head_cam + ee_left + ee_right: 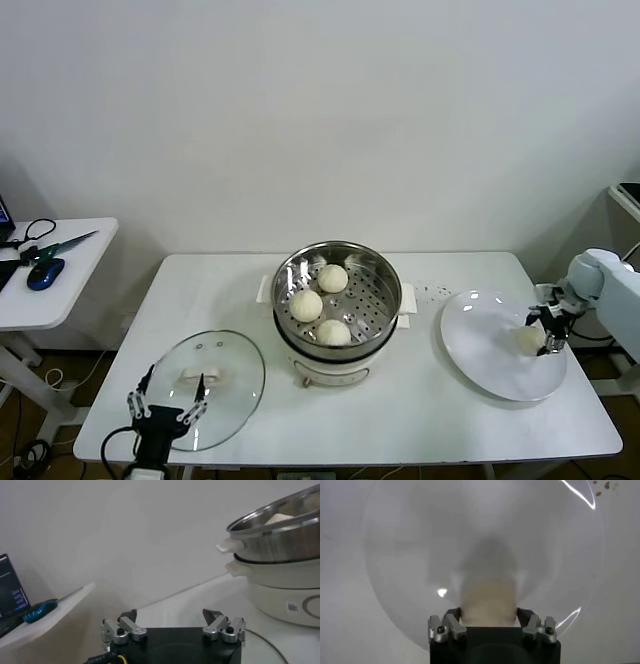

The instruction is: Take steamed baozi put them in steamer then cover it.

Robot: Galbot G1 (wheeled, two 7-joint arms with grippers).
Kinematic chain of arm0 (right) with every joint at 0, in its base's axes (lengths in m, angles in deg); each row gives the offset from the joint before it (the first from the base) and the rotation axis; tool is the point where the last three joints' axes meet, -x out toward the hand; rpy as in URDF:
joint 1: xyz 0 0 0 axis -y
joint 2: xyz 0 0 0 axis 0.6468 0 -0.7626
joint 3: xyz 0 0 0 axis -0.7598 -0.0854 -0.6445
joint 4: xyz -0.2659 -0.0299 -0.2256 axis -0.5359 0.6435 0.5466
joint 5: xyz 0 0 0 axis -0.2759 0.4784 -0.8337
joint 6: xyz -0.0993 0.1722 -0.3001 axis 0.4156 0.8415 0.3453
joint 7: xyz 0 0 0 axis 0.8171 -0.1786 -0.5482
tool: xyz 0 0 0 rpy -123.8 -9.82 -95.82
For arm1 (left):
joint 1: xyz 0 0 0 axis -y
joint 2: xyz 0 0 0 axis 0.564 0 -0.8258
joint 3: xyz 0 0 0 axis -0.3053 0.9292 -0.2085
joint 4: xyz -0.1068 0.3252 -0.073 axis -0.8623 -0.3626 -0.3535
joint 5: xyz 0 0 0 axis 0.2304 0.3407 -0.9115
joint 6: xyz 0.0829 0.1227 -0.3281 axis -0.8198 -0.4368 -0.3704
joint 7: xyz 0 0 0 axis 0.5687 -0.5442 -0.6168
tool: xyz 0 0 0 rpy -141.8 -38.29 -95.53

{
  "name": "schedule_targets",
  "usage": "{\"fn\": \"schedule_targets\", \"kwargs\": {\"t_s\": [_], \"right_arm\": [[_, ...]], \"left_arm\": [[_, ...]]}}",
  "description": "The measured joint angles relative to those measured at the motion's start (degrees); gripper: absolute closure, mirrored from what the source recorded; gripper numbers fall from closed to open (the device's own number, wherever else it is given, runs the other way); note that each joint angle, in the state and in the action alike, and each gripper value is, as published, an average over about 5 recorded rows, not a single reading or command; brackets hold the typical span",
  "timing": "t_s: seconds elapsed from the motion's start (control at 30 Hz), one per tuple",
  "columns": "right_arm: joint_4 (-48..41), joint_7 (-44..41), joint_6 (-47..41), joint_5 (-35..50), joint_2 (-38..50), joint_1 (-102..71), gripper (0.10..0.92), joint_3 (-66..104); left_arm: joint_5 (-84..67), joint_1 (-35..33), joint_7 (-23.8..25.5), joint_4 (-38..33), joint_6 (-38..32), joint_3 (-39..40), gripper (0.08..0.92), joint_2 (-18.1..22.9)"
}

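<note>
Steamer (338, 292) at mid-table (230, 290), steel basket seated in white base, uncovered; three baozi (332, 278) (307, 305) (334, 332) inside on perforated floor. Fourth baozi (529, 340) on white plate (480, 345) near right edge of table, toward plate's right rim. Right gripper (549, 333) lowered over plate, fingers (451, 625) on either side of fourth baozi, which fills gap between them; whether pinched tight cannot be told. Glass lid (205, 385) flat near front-left corner of table, white bar handle up, well apart from steamer. Left gripper (167, 402) at front edge over lid's near rim, fingers (122, 628) spread wide, holding nothing. Side table (70, 265) beyond left edge, with scissors (62, 244) and blue mouse (45, 272).
</note>
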Motion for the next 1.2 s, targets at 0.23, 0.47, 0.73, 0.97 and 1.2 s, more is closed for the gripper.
{"fn": "schedule_targets", "kwargs": {"t_s": [0.23, 0.47, 0.73, 0.97, 1.2], "right_arm": [[1.6, -0.27, 0.08, 0.55, 1.11, 1.45, 0.341, -0.96], [5.8, -0.72, -1.79, 5.46, 2.24, 7.27, 0.338, -6.32], [12.82, -0.03, -7.57, 18.8, 0.36, 21.12, 0.338, -19.49], [18.07, 1.31, -12.87, 32.72, -5.21, 34.69, 0.338, -32.48], [22.54, 3.64, -17.43, 45.94, -12.16, 43.68, 0.338, -43.18]], "left_arm": [[-0.07, -0.38, 0.2, -0.05, -0.08, 0.25, 0.177, -0.05], [0.06, -0.69, 0.88, -0.62, -0.19, 1.14, 0.177, -0.09], [-0.39, -0.37, 0.97, -1.07, -0.7, 2.16, 0.177, -0.77], [-1.17, 0.25, 1.07, -1.35, -1.01, 2.94, 0.177, -1.06], [-2.19, 0.83, 1.16, -1.3, -1.6, 3.33, 0.177, -1.19]]}}
